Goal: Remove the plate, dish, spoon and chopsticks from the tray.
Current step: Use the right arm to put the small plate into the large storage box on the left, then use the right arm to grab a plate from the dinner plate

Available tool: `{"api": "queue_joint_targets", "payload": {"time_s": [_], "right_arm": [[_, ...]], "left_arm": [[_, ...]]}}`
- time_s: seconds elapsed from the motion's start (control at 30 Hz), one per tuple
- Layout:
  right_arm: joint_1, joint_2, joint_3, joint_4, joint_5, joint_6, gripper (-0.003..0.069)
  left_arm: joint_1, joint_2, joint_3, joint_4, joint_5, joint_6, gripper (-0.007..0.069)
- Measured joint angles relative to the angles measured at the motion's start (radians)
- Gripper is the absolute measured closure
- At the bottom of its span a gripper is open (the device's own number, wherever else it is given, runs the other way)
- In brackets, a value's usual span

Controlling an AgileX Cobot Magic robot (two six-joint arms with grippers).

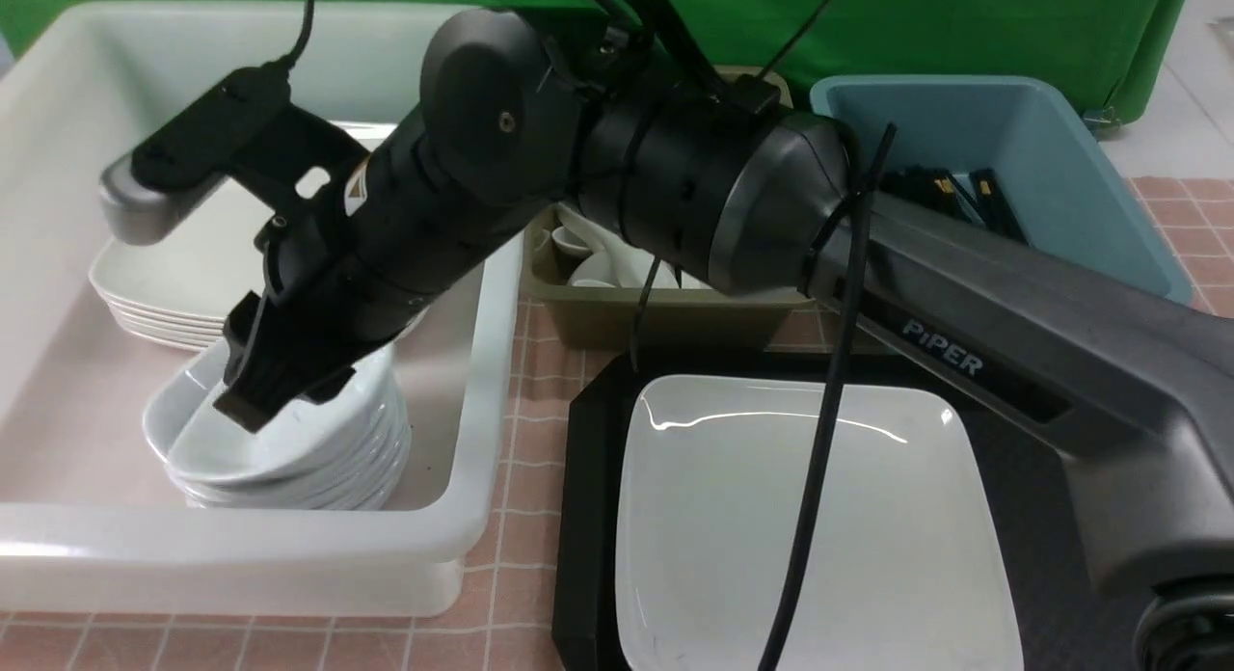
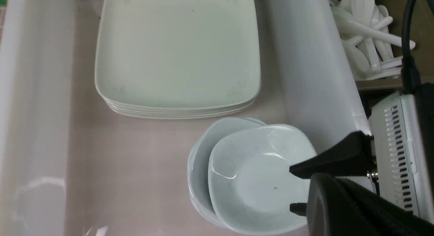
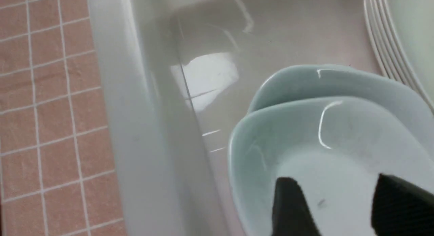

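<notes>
Dish (image 1: 241, 449) lies on the bin's (image 1: 482, 382) stack, right claw (image 3: 335, 195) spread over it; plate (image 1: 733, 517) not yet off the tray (image 1: 588, 517).

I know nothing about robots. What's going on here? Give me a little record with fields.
right fingers: open, over the top dish
dish: askew on a stack in the white bin
plate: on the tray, not yet cleared
spoons: in the olive bin
chopsticks: in the blue bin
</notes>
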Motion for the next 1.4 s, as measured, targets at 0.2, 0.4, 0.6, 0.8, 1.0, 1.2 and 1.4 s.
{"api": "queue_joint_targets", "payload": {"time_s": [0.2,0.4,0.6,0.8,1.0,1.2,1.4], "right_arm": [[-0.004,-0.052,-0.061,-0.059,0.225,0.1,0.0127],[-0.082,-0.204,-0.061,-0.314,0.357,0.233,0.0515],[-0.375,-0.433,0.21,-0.258,0.356,0.283,0.0629],[-0.675,-0.57,0.591,-0.187,0.35,0.282,0.0627],[-0.853,-0.586,0.927,-0.038,0.188,0.183,0.0432],[-0.869,-0.491,1.014,0.015,-0.062,0.15,0.0155],[-0.855,-0.34,0.956,0.072,-0.138,0.123,0.0088]], "left_arm": [[0.0,0.0,0.043,-0.072,-0.019,0.055,0.0627],[-0.028,0.0,0.112,-0.329,-0.06,0.198,0.0625],[-0.247,0.017,0.247,-0.356,-0.178,0.233,0.0625],[-0.48,0.141,0.28,-0.295,-0.287,0.176,0.0625],[-0.623,0.312,0.28,-0.284,-0.42,0.172,0.0625],[-0.632,0.398,0.28,-0.263,-0.459,0.172,0.0625],[-0.632,0.404,0.281,-0.231,-0.491,0.171,0.0625]]}}
